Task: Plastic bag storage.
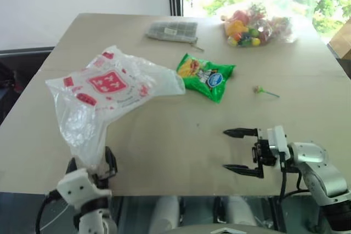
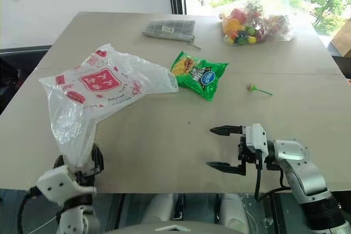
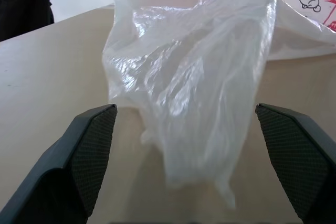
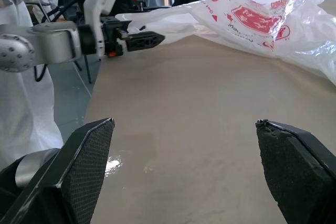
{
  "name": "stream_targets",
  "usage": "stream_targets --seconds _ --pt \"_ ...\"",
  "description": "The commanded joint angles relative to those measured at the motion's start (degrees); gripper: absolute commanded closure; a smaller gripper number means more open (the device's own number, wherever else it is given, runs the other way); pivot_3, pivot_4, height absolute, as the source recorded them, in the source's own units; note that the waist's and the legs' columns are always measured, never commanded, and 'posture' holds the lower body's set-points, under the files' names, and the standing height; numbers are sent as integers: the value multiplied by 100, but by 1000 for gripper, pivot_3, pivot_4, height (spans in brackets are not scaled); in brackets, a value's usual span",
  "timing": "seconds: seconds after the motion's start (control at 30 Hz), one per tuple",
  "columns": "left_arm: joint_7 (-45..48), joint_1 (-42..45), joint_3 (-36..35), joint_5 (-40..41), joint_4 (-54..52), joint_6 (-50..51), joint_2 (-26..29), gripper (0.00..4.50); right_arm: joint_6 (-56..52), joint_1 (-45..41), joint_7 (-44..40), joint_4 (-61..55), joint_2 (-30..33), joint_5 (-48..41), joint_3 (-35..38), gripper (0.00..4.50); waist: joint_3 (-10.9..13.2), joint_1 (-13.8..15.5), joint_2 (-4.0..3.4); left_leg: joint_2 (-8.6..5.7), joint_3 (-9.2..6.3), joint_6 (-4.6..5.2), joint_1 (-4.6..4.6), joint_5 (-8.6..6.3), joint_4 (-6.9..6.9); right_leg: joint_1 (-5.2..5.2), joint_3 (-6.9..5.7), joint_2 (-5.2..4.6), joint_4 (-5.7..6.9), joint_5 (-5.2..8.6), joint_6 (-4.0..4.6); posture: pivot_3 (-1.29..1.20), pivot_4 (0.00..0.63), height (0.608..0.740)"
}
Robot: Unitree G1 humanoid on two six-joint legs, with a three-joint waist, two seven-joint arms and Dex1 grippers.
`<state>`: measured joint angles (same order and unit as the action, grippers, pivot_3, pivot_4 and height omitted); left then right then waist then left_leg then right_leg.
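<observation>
Left eye view: the bag (image 1: 107, 94) lies crumpled on the table (image 1: 181, 152), spread from the centre towards nine o'clock, its red logo facing up and one loose tail trailing down to the near edge at about seven o'clock. The left gripper (image 1: 92, 166) sits at that tail with its fingers wide, the tail's end lying between them but not yet pinched. The right gripper (image 1: 240, 150) hovers at about four o'clock, also wide and empty, pointing across towards the bag and well apart from it. The step in hand looks like the first grasp for gathering the bag. To do it well, the left gripper should close on the bunched tail, where the film is thickest, rather than on a single slippery layer. The right should then reach the body near the logo and press or fold it inward, working slowly so trapped air escapes. The snack packet (image 1: 205, 75), just beside the bag's far end at two o'clock, should be left undisturbed.
</observation>
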<state>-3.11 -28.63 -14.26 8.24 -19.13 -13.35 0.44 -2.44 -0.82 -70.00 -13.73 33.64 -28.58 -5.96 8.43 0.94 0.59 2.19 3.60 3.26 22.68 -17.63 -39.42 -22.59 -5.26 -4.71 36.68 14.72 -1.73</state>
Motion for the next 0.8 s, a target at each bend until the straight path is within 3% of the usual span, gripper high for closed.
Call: stream_targets --seconds 0.03,0.07,0.17,0.37,0.4,0.53,0.6,0.8 --pt "62 114 -84 37 -184 160 94 8 -38 21 125 -185 14 -36 104 0 0 -13 -1 0 1 0 -3 0 -2 0 1 0 5 0 0 0 150 740" --pt "61 134 -87 44 -216 175 92 508 -12 18 163 -178 -1 -35 130 0 0 -24 -1 0 5 -1 -8 1 -2 1 8 -1 9 0 0 0 150 740" --pt "46 197 -106 -42 -264 227 134 1378 -42 -7 320 -174 -54 -73 196 0 0 -15 0 2 11 -3 -16 2 -2 1 18 2 14 0 0 0 150 740" --pt "2 368 -175 -58 -436 446 160 4236 -71 48 462 -221 -77 -100 197 0 -1 -3 0 0 12 -26 -16 15 -2 1 19 0 16 -1 1 0 150 740" --pt "27 393 -168 -48 -457 485 176 4468 -80 46 510 -213 -94 -93 196 0 -1 -4 0 0 12 -27 -16 15 -2 1 20 -1 16 -1 1 0 150 740" --pt "223 645 -170 106 -482 682 354 4468 -184 -341 1430 166 -482 306 246 0 -1 -15 0 1 13 -31 -18 18 -2 1 22 0 20 -1 1 0 150 740" --pt "311 984 -341 274 -320 854 572 4468 -248 -855 2215 610 -807 829 193 0 -1 -25 -1 3 18 -36 -22 21 -3 -2 25 3 31 -1 1 0 150 740" --pt "530 2334 -518 530 345 1255 1156 4468 -50 -2481 3192 2271 -1405 2059 -220 0 2 -12 -3 -3 49 -55 -62 34 -3 -6 60 5 95 0 3 0 150 740"
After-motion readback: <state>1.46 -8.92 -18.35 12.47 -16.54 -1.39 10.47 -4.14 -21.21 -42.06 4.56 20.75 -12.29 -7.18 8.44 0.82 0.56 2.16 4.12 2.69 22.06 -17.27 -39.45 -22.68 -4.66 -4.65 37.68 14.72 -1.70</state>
